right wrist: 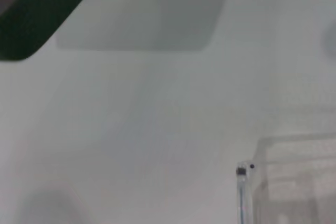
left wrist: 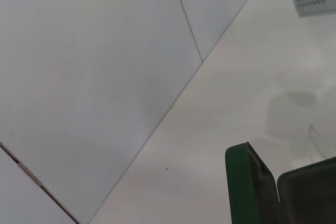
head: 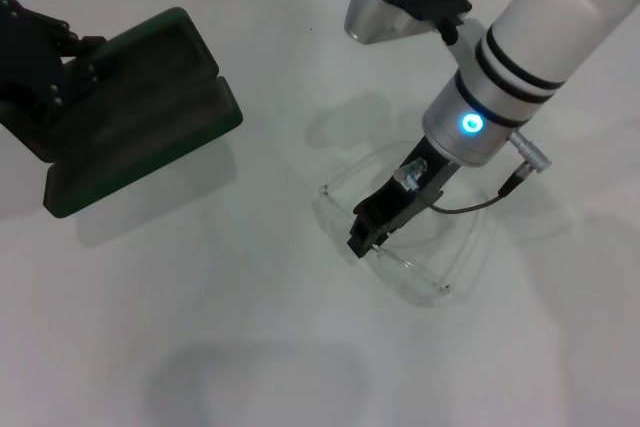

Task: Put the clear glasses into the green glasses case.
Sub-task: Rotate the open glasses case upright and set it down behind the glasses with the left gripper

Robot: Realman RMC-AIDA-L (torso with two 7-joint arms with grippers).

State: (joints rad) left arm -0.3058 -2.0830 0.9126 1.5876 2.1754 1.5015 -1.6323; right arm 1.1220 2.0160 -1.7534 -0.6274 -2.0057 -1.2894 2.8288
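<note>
The green glasses case is held open in the air over the left of the white table, tilted, its dark lining facing up. My left gripper is at the case's far left edge, shut on it; the case's green rim fills the corner of the left wrist view. The clear glasses lie right of centre, lens front toward me. My right gripper reaches down onto the lens front, fingers close together on it. In the right wrist view, a clear corner of the glasses shows close by and a dark corner of the case farther off.
The white table spreads between the case and the glasses. A white wall with a seam runs along the table's far edge. A black cable hangs off my right wrist above the glasses.
</note>
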